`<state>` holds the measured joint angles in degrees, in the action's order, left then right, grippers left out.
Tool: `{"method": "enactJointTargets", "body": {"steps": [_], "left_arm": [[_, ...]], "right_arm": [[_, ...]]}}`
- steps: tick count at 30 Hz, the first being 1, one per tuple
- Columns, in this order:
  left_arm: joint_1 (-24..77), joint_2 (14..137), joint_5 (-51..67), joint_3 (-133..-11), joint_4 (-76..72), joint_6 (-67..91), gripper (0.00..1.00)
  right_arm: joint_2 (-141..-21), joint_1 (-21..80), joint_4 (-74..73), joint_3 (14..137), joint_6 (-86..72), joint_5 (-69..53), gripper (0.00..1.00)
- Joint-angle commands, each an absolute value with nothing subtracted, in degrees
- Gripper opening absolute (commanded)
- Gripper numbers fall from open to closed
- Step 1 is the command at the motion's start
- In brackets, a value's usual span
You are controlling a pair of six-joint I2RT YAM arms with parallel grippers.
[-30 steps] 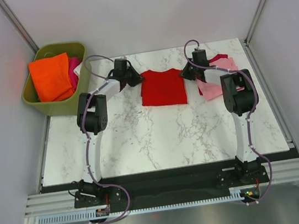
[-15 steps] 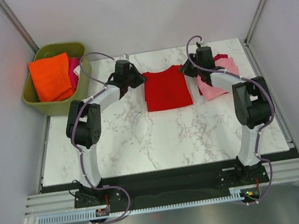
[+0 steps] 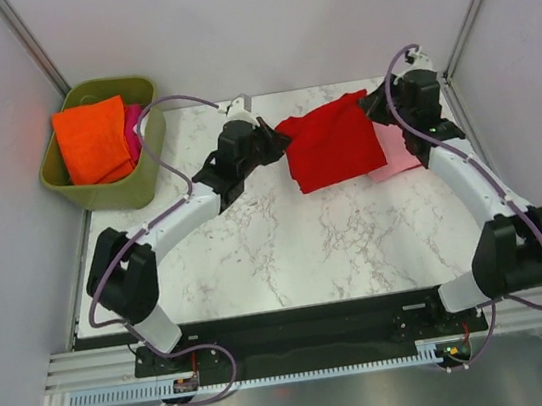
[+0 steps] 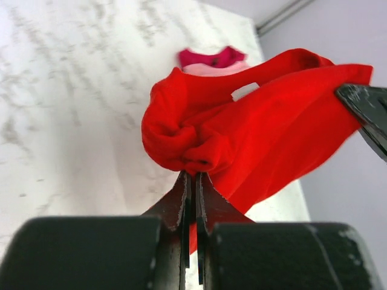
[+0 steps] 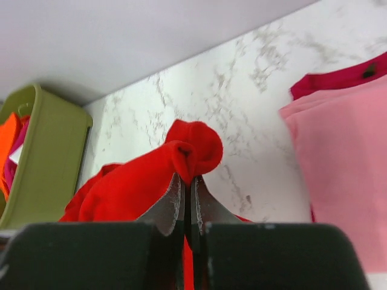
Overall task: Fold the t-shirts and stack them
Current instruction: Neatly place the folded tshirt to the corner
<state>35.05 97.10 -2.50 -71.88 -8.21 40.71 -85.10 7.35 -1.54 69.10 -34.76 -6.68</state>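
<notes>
My top camera sits high behind the arms and looks down at the whole bench (image 3: 258,255), far from the red shirt (image 3: 333,144). The camera on my left hand (image 4: 192,180) looks forward, very close to the red shirt. The camera on my right hand (image 5: 186,181) does too, from the shirt's other side. All three see that shirt.

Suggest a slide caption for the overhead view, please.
Left gripper and right gripper hold up the red t-shirt beside the pink t-shirt.

Raised, spread-out red t-shirt (image 3: 333,144) beside flat pink t-shirt (image 3: 399,158)
</notes>
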Motion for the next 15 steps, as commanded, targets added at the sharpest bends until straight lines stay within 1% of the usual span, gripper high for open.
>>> {"method": "enactJointTargets", "body": {"steps": [1, 4, 9, 12, 15], "left_arm": [[40.1, 92.1, -7.0, -70.7, -13.4, 42.8, 0.02], [43.8, 93.3, -8.5, -71.5, -15.2, 42.8, 0.02], [47.5, 99.5, -9.0, -76.9, -16.3, 43.5, 0.02], [51.3, 104.2, -12.5, -83.2, -17.7, 40.8, 0.02], [52.9, 109.5, -13.4, -89.2, -18.0, 39.6, 0.02]], "right_arm": [[-78.4, 3.4, -5.2, 68.6, -33.0, -1.6, 0.00], [-77.3, -1.1, -9.0, 70.5, -31.8, -0.8, 0.00], [-80.3, -10.1, -13.2, 74.5, -31.7, -6.5, 0.00], [-82.5, -13.4, -14.8, 77.4, -31.0, -6.7, 0.00], [-85.6, -15.6, -15.6, 79.4, -30.9, -7.4, 0.00]]}}
